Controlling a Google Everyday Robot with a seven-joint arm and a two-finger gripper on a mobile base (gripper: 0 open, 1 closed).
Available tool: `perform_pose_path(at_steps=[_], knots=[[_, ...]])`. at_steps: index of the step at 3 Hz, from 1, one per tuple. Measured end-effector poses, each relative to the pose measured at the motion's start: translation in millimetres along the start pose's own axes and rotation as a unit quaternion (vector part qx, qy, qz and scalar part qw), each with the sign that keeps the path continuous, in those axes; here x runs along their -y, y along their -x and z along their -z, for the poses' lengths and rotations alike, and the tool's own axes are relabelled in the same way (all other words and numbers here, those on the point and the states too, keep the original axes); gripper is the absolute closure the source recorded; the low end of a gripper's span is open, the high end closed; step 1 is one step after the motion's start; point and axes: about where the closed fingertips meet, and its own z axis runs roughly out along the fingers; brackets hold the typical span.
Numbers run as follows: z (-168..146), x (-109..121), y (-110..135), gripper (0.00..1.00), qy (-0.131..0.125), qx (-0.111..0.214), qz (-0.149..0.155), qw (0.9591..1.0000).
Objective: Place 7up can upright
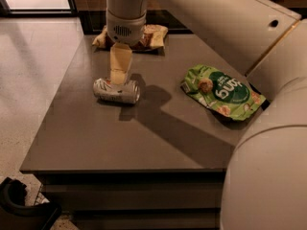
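Single view, set high and near on the robot's side, looks steeply down over the desk [144, 143]. The gripper [118, 76] hangs upper left, above the 7up can [116, 91].

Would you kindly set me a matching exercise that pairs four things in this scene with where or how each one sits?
Things:
1. 7up can
2. green snack bag
3. brown snack bag
4. end effector

Places or states:
A. lying flat on the right side of the table
B. pointing down, right over the can
C. lying on its side, left of centre
D. at the table's far edge

Pairs: 1-C, 2-A, 3-D, 4-B
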Motion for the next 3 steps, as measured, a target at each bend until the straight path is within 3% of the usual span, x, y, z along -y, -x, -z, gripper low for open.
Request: perform_pose_path(at_steps=[1,3], knots=[[-22.9,5.7,24.4,0.0,0.016,-0.008,0.01,0.9998],[-41.9,-4.4,34.7,0.0,0.028,-0.022,0.006,0.9994]])
